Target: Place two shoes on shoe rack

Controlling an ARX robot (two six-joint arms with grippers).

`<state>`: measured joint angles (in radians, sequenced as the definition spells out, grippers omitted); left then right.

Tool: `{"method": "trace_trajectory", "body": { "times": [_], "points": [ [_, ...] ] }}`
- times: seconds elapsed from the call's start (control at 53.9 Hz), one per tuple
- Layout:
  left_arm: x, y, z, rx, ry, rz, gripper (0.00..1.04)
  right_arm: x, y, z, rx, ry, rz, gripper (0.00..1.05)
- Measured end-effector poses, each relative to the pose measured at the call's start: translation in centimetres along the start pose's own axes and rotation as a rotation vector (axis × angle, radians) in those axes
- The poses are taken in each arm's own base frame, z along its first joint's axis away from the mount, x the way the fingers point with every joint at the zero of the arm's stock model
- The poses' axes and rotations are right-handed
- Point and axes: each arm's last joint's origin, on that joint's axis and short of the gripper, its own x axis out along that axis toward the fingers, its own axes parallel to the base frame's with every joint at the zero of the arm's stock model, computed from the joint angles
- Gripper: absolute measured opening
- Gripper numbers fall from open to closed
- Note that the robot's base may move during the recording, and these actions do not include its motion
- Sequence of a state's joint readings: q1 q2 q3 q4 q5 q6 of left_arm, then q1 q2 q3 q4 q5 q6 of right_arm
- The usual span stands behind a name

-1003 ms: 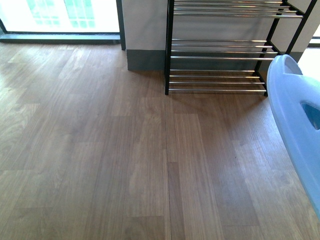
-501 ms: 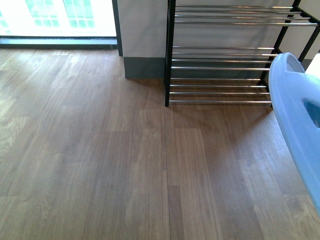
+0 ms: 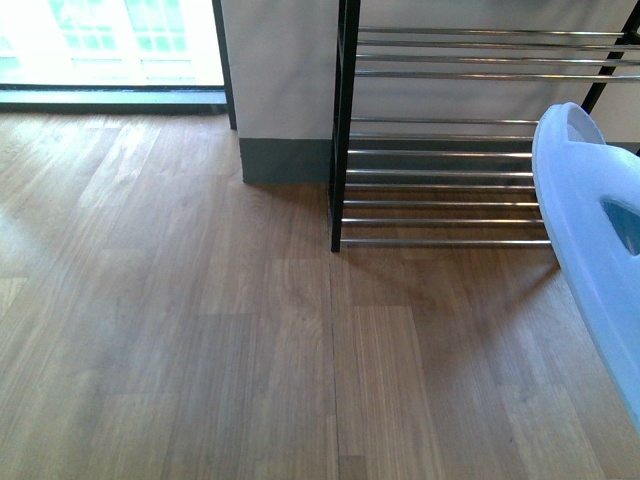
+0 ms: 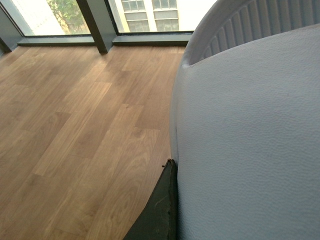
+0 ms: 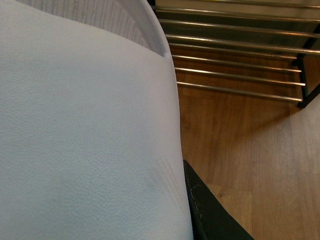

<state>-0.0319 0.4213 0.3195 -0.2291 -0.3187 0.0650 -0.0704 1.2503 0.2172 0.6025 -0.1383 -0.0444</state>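
Floorboards (image 3: 200,330) end at a shoe rack (image 3: 445,180) now nearer; left hand (image 4: 167,197) and right hand (image 5: 197,200) seemingly grip sandals (image 3: 590,220).

Shoe rack (image 3: 340,150): 1, w/ 3 bar tiers visible. Slide sandals: 2. That's left sandal (image 4: 250,150) x1 in left wrist view, right sandal (image 5: 85,125) (image 3: 585,230) x1 in right wrist & front views.

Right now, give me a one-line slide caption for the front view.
Pale blue slide sandal in the foreground at right, before the chrome-barred shoe rack on a wood floor.
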Motion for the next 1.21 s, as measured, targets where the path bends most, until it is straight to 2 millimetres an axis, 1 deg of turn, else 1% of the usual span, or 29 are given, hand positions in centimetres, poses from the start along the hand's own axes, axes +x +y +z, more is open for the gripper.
{"method": "trace_trajectory", "body": {
  "times": [1.207],
  "points": [
    [0.00,0.00,0.00,0.000,0.000,-0.001,0.02,0.01,-0.01,-0.01,0.000,0.001,-0.003,0.01]
  ]
}}
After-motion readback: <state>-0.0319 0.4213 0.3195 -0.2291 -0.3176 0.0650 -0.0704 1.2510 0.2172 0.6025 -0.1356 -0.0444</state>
